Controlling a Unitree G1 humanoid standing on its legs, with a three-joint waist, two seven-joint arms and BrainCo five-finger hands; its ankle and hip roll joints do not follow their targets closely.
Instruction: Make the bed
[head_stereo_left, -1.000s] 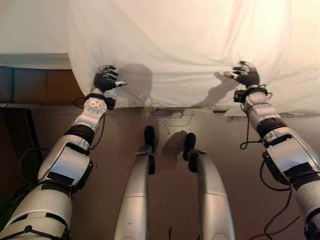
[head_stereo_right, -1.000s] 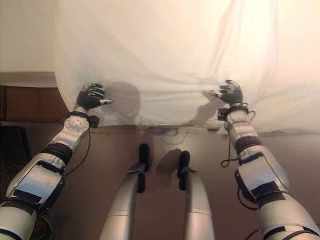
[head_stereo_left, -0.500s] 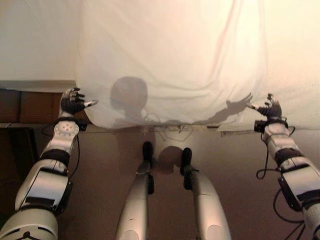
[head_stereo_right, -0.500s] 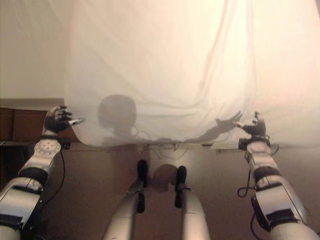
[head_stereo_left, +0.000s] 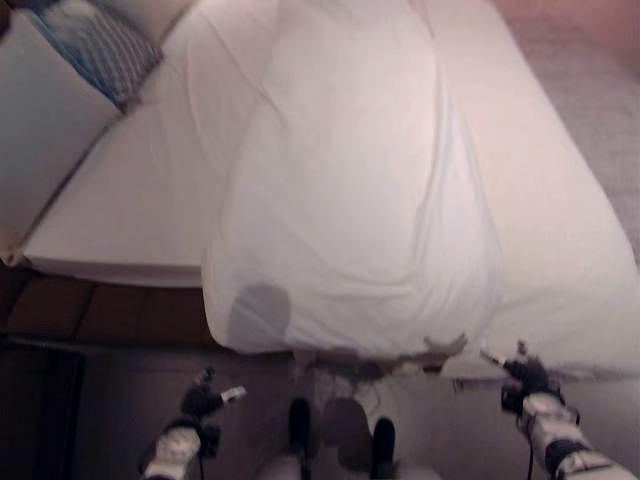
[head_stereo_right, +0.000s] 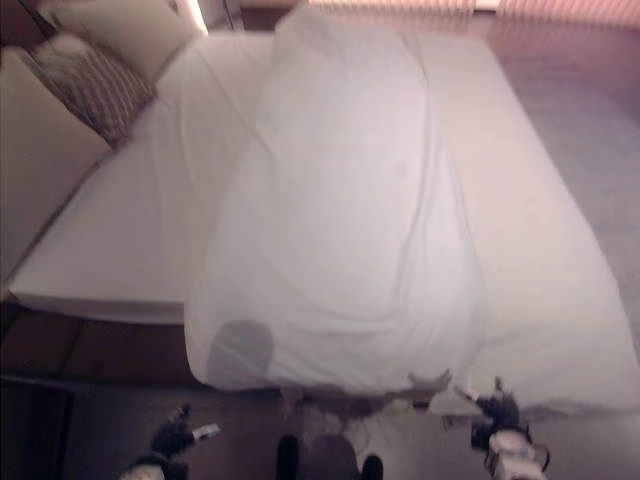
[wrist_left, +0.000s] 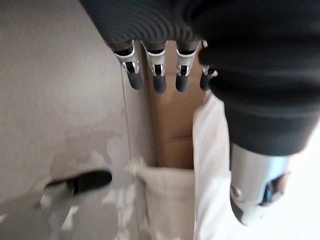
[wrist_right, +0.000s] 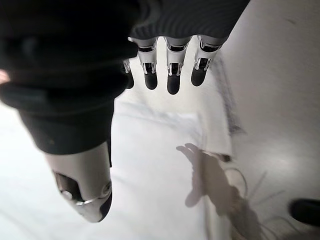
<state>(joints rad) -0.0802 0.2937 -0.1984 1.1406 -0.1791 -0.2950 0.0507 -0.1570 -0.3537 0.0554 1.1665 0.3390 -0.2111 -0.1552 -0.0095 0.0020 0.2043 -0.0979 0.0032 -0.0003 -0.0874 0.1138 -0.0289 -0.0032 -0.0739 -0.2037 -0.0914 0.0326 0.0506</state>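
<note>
A wide bed (head_stereo_left: 110, 210) with a pale fitted cover runs away from the robot across a grey floor (head_stereo_left: 120, 420). A white sheet (head_stereo_left: 350, 220) lies bunched down its middle, its near edge hanging over the foot. Two pillows (head_stereo_right: 95, 85) sit at the far left corner. The left hand (head_stereo_left: 200, 402) and right hand (head_stereo_left: 527, 376) hover below the foot, fingers (wrist_left: 159, 80) spread and empty.

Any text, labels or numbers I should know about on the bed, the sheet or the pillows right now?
None can be read.
White sheet: plain, no print or tag showing.
Mattress: plain, no label showing.
Patterned pillow: a woven pattern, no letters.
Left hand and right hand: both open, clear of the sheet, no markings legible.
</note>
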